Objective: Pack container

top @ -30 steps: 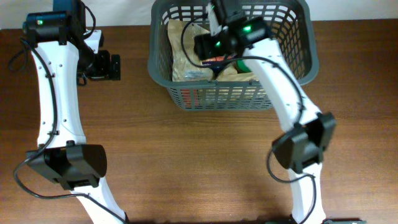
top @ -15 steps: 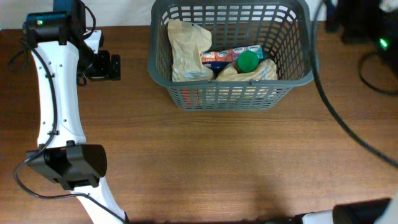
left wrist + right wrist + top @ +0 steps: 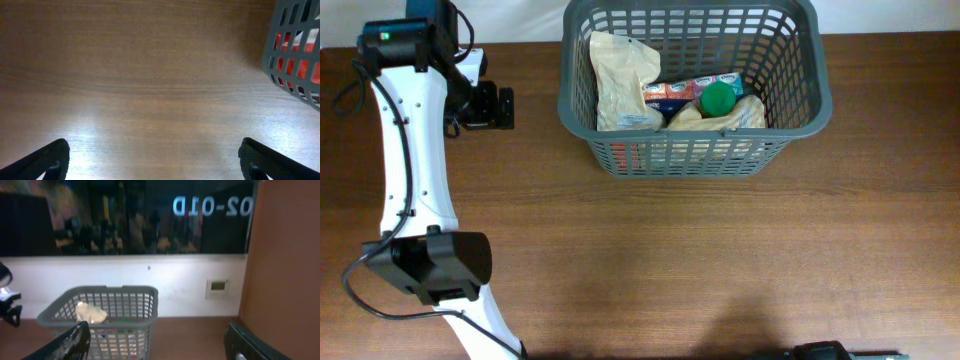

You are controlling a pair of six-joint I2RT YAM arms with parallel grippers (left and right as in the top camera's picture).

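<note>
**Right claw** (image 3: 157, 332): on the near side of the container (image 3: 695, 137), raised and well apart from it. It views the container from a distance. Jaws spread wide, nothing between them. A second ago this arm reached over the container and hid part of the load. Half a second ago only a piece of it showed beyond the container's right side. Now it is out of the overhead view.

**Desk** (image 3: 670, 260): brown wood, bare in front of the container.

**Left claw** (image 3: 154, 146): near the container's left wall, not touching, facing down at the desk. Jaws wide, empty. Position unchanged from a second ago.

**Container**: dark grey slotted basket at the desk's far edge, in the same spot as before.

**Contents**, all now uncovered:
- Beige paper bag (image 3: 620, 80), against the container's left wall.
- Red-and-teal carton (image 3: 680, 92), mid-container.
- Green round item (image 3: 718, 98), at the carton's right end.
- Tan packet (image 3: 732, 117), against the container's near wall.

**Wall** (image 3: 185, 282): white, behind the container, with a dark window (image 3: 125, 220) above it.
</note>
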